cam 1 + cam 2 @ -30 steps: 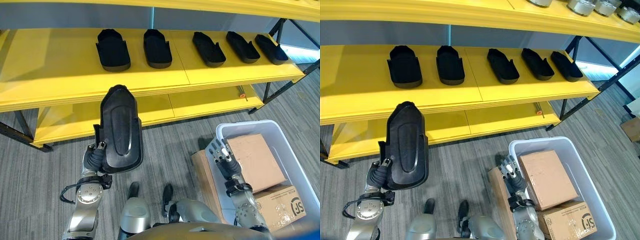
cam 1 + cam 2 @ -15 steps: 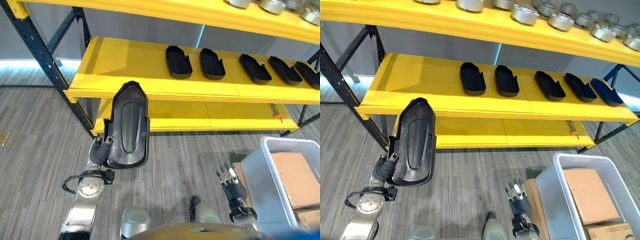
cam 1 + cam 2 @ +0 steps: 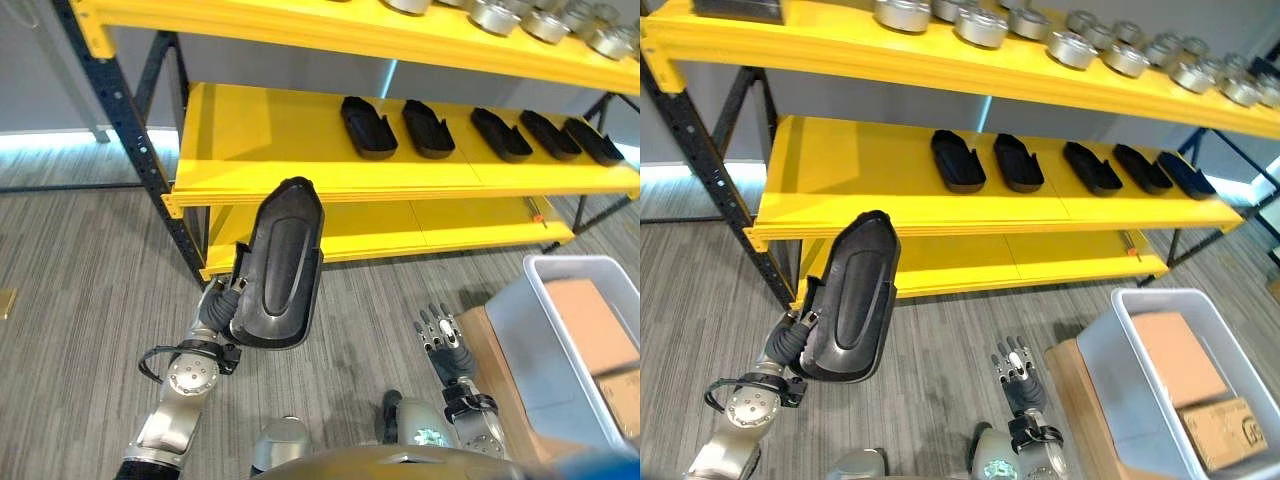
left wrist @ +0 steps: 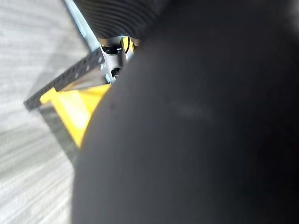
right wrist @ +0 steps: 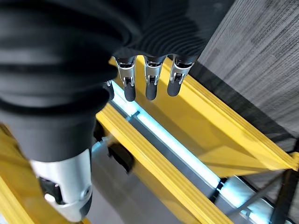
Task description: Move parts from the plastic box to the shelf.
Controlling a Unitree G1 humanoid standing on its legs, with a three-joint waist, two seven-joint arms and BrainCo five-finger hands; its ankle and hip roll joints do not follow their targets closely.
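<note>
The black part (image 3: pixel 281 265), a long shoe-shaped shell, stood nearly upright above the grey floor (image 3: pixel 90 300), its rounded tip at 12 o'clock, level with the front edge of the yellow shelf (image 3: pixel 260 150). The left hand (image 3: pixel 222 303) gripped it at its lower left edge, fingers curled round the rim; the left wrist view showed the part's dark surface close up. Five matching black parts (image 3: pixel 958 162) lay in a row on the middle shelf board, at 1 o'clock from the held one. The right hand (image 3: pixel 1016 374) hung low at 5 o'clock, fingers straight and spread, holding nothing. The plastic box (image 3: pixel 1110 375) sat at 4 o'clock on the floor with cardboard cartons (image 3: pixel 1177 356) inside. Metal tins (image 3: pixel 980 25) lined the top shelf.
</note>
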